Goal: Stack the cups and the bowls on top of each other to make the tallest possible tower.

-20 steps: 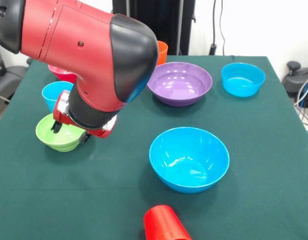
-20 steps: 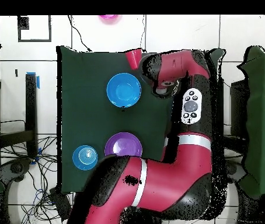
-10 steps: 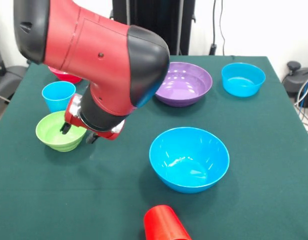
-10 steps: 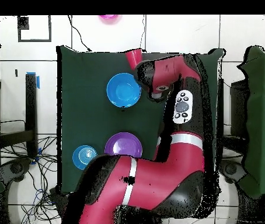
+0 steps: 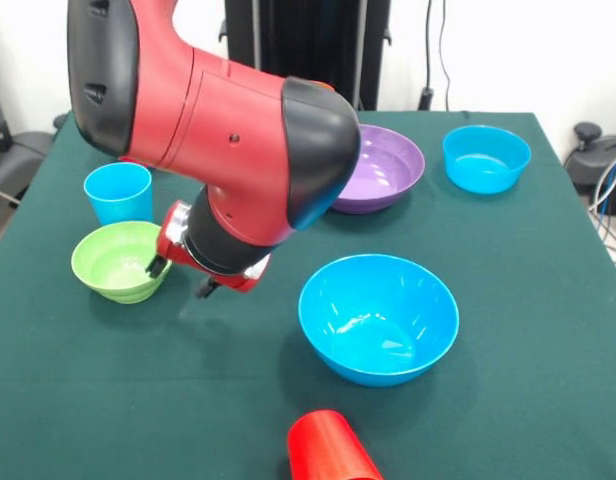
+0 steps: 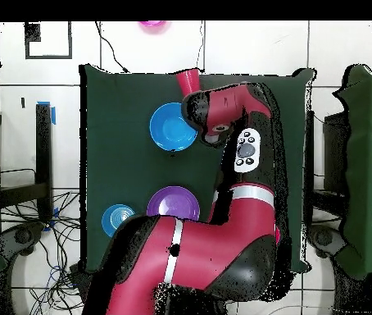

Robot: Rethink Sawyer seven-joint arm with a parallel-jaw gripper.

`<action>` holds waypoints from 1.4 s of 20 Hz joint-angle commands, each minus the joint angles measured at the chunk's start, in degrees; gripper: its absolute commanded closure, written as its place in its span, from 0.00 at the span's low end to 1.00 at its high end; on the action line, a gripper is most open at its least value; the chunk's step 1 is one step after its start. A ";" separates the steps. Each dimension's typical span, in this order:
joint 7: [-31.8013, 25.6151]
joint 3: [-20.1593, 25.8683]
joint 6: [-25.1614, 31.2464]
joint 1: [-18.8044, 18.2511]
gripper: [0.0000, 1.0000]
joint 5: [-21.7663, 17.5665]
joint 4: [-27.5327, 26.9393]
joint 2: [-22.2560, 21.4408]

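Observation:
My gripper (image 5: 178, 279) hangs open and empty just above the cloth, right of a lime green bowl (image 5: 116, 260). A light blue cup (image 5: 118, 192) stands upright behind that bowl. A big blue bowl (image 5: 378, 317) sits right of the gripper and also shows in the overhead view (image 6: 173, 126). A red cup (image 5: 330, 447) lies on its side at the near edge; it shows in the overhead view too (image 6: 188, 80). A purple bowl (image 5: 388, 165) and a small blue bowl (image 5: 486, 157) sit at the far side. Every piece in view sits apart. The arm hides the orange cup and the pink bowl.
The table (image 5: 528, 300) carries a dark green cloth. My arm's thick elbow (image 5: 238, 130) covers the far left middle of the table. In the overhead view the arm (image 6: 230, 189) hides the right half of the table, and a pink object (image 6: 150, 25) lies on the floor beyond it.
My gripper has moved off the lime green bowl toward the big blue bowl, still empty. The green bowl stayed put. The light blue cup now shows fully.

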 commanded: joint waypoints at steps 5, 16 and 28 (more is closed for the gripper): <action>0.45 1.94 -4.73 -0.07 0.00 -0.66 0.95 5.23; -8.41 1.72 -3.64 -2.87 0.00 -2.23 -3.16 6.45; -11.31 1.13 -0.51 -2.14 0.00 -1.94 -6.91 7.59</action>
